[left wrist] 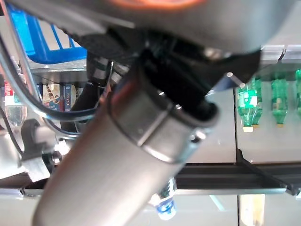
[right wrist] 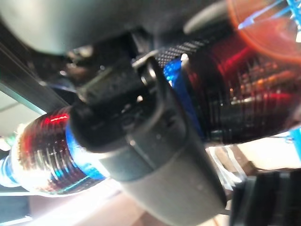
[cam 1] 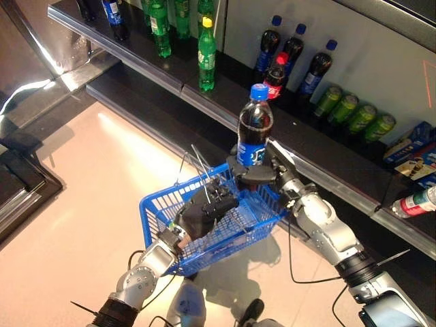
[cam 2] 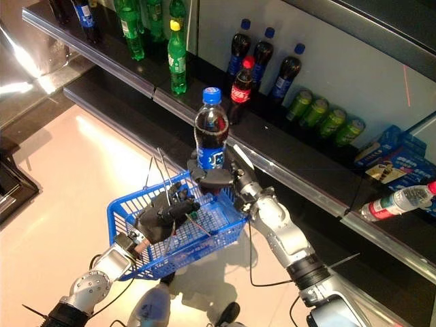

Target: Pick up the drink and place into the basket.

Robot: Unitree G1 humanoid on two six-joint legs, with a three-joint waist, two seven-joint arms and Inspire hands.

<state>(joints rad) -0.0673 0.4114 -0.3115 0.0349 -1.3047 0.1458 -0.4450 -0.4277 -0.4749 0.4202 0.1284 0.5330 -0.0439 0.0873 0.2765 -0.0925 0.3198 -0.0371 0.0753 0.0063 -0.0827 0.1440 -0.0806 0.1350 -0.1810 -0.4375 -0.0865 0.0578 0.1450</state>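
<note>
Right hand [cam 1: 262,170] is wrapped round the lower part of the cola bottle [cam 1: 254,129], fingers and thumb curled tight on it just below the blue label; right wrist view confirms the dark ribbed bottle body sitting against the hand. Bottle is upright, blue cap up, held in the air over the far rim of the blue basket [cam 1: 157,211], i.e. off the shelf [cam 1: 320,160] but not yet inside. So pick-up looks done; what's left, judging by this, is lowering the bottle into the basket and letting go.

Right arm reaches in from lower right, forearm angled up-left, wrist cocked so the bottle stays vertical. Left hand [cam 1: 204,208] is at the basket's wire handles [cam 1: 197,163], dark fingers bent over them, carrying the basket in front of the robot w/ the arm coming from lower left. Other bottles and green cans remain on the shelf, well apart from the held one.
</note>
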